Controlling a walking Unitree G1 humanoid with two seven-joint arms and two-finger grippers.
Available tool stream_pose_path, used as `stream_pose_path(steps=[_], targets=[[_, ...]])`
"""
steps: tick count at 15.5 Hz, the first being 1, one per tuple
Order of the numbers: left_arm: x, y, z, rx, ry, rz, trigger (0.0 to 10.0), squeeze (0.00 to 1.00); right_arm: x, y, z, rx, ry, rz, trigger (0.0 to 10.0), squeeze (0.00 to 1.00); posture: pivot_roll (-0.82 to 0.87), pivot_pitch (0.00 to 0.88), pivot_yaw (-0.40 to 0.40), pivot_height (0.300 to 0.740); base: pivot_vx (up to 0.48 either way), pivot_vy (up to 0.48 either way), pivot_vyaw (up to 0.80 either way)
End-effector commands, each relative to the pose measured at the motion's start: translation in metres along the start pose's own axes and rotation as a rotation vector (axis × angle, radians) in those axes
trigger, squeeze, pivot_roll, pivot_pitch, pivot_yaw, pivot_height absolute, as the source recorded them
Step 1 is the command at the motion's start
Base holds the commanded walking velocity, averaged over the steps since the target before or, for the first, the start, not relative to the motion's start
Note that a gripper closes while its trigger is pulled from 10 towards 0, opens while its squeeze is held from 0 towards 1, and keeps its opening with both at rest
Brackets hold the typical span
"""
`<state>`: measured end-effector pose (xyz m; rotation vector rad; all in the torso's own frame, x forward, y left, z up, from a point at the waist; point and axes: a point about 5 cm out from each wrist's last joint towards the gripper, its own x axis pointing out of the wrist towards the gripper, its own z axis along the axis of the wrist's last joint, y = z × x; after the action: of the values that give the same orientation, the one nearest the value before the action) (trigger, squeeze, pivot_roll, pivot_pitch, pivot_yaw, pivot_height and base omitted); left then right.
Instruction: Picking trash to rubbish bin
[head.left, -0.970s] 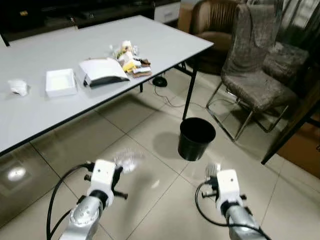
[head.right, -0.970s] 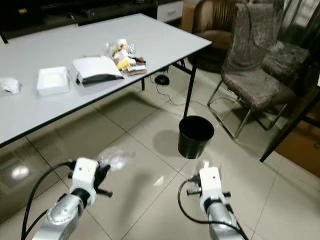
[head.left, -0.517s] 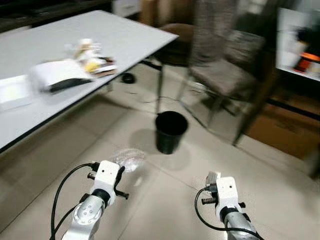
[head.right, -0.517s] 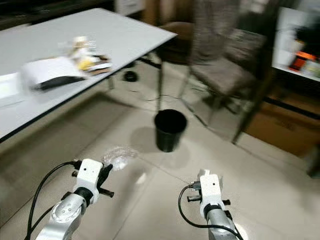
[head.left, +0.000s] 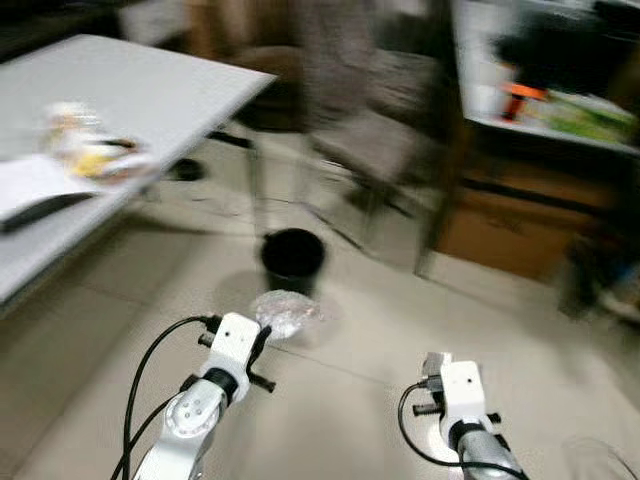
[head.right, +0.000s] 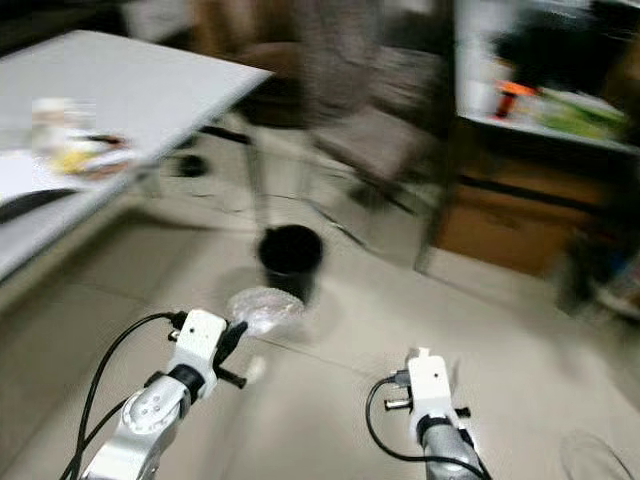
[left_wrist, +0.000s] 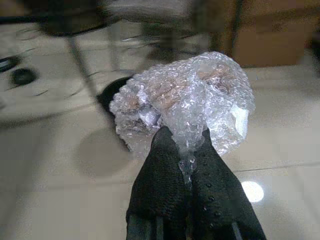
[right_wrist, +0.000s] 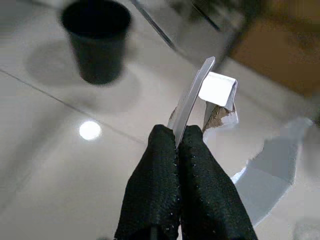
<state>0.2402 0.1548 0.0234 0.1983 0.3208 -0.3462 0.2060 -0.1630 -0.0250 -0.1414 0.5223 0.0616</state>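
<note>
Above the tiled floor, left claw (left_wrist: 182, 150) clamps crumpled clear bubble wrap (left_wrist: 185, 100); right claw (right_wrist: 177, 137) pinches flat white card scrap (right_wrist: 192, 97) near round black bin (head.left: 292, 260).

Clear, crinkled bubble plastic (left_wrist: 185, 100) pinched by matt black textured fingers (left_wrist: 162, 180). Thin white card scrap (right_wrist: 192, 97) with torn brown edge. Glossy, light-reflecting tiled floor (right_wrist: 60, 150). Dull black plastic bin (right_wrist: 97, 40). Smooth matt bench (head.left: 120, 95).
</note>
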Motion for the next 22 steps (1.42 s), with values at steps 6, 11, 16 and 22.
stream_pose_path(steps=[6,11,16,22], targets=[[0.0038,-0.0004,-0.0012,-0.001,0.009,-0.024,10.0,0.00,0.0051,0.0038,0.0097,-0.032,-0.042,0.025,10.0,0.00,-0.06,0.000,-0.036,0.740,0.472,0.000,0.00],[0.0066,0.0007,0.0013,0.006,0.000,-0.033,10.0,0.00,0.0045,0.0016,0.0058,-0.005,-0.026,0.011,10.0,0.00,-0.06,0.000,-0.033,0.740,0.480,0.000,-0.11],[0.0080,0.0010,0.0018,0.007,-0.001,-0.038,10.0,0.00,0.0040,0.0022,0.0050,0.005,-0.024,0.008,10.0,0.00,-0.06,0.000,-0.029,0.740,0.480,0.000,-0.79],[0.0104,0.0003,0.0027,0.007,-0.006,-0.042,10.0,0.00,0.0043,0.0020,0.0055,-0.017,-0.030,0.018,10.0,0.00,-0.07,0.000,-0.029,0.740,0.480,0.000,-0.30]])
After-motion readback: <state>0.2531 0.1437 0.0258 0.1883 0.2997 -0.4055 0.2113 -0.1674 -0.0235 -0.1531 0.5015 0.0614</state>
